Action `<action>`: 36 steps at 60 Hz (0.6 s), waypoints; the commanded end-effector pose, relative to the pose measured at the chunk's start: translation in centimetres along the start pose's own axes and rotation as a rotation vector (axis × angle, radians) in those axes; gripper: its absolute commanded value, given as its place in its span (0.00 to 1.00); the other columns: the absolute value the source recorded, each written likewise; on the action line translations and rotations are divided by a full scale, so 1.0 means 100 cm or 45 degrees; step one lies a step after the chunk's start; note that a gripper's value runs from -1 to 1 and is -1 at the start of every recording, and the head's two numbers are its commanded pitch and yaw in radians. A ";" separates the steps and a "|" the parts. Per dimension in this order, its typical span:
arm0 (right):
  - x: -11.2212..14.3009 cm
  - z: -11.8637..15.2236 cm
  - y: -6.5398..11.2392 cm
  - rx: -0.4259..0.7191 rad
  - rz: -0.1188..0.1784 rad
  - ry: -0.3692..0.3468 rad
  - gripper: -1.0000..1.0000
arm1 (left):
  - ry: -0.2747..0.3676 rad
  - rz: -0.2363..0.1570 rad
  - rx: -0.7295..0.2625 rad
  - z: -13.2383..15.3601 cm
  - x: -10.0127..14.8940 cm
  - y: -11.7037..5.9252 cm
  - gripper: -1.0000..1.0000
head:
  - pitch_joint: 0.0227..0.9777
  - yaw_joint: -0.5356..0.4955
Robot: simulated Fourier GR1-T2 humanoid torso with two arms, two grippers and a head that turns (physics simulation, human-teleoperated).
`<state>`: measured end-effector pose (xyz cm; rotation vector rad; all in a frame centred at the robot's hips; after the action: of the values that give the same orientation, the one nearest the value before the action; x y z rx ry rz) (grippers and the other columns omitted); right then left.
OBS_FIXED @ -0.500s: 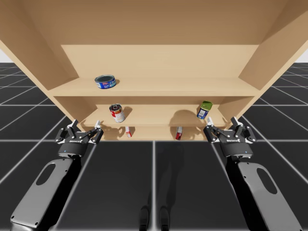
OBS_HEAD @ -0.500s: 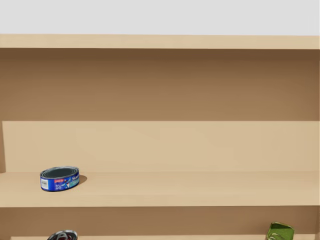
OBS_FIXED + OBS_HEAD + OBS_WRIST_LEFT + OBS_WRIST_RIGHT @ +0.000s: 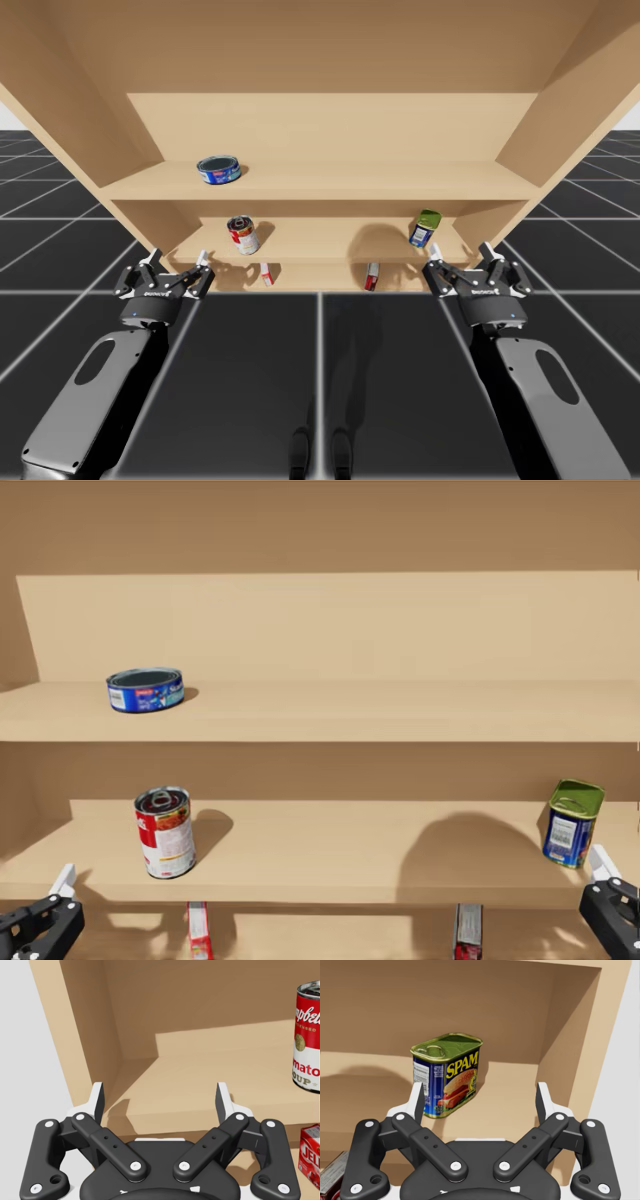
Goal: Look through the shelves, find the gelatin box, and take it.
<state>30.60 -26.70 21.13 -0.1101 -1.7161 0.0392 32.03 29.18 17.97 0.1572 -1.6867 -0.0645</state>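
Observation:
A small red gelatin box (image 3: 267,273) stands on the lowest shelf, below the red-and-white can (image 3: 242,235). It also appears low in the head view as the red box (image 3: 199,930), and it sits beside and slightly below my left gripper's right finger as the red box (image 3: 310,1159). My left gripper (image 3: 180,263) hovers open just outside the shelf's front left, holding nothing (image 3: 160,1100). My right gripper (image 3: 460,253) hangs open at the front right with nothing between its fingers (image 3: 480,1100). It faces a blue tin with a green top (image 3: 447,1075).
A flat blue can (image 3: 146,690) lies on the upper shelf at the left. A second dark red box (image 3: 468,930) stands on the lowest shelf toward the right. The shelf's side walls (image 3: 125,140) flank both arms. The black gridded floor (image 3: 320,360) is below.
My head has turned downward, so the upper shelf has risen in the picture and the middle and lowest shelves have come into sight. Neither arm has moved.

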 end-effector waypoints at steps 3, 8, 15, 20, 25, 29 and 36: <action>-0.001 -0.001 0.001 -0.002 0.017 0.010 0.00 | 0.003 -0.007 -0.003 -0.001 -0.001 0.001 0.00 | 0.52 0.58; -0.001 0.000 0.002 0.000 0.018 0.012 0.00 | 0.005 -0.008 -0.002 -0.001 -0.002 0.001 0.00 | 0.59 0.61; -0.002 0.000 0.003 0.006 0.027 0.017 0.00 | 0.006 -0.009 -0.002 -0.002 -0.002 0.001 0.00 | 0.70 0.69; -0.002 0.000 0.005 0.010 0.033 0.022 0.00 | 0.008 -0.009 -0.002 -0.002 -0.002 0.002 0.00 | 0.75 0.73; -0.003 -0.001 0.006 0.011 0.036 0.024 0.00 | 0.009 -0.007 -0.002 -0.002 -0.002 0.002 0.00 | 0.78 0.75; -0.003 -0.001 0.006 0.012 0.036 0.026 0.00 | 0.014 0.007 -0.002 -0.003 -0.001 0.002 0.00 | 0.78 0.76; -0.004 -0.001 0.006 0.006 0.037 0.029 0.00 | 0.026 0.084 -0.041 0.002 0.009 -0.003 0.00 | 0.77 0.76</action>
<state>30.75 -26.19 20.85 -0.1277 -1.6954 0.0628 32.08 29.21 18.32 0.1267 -1.6778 -0.0567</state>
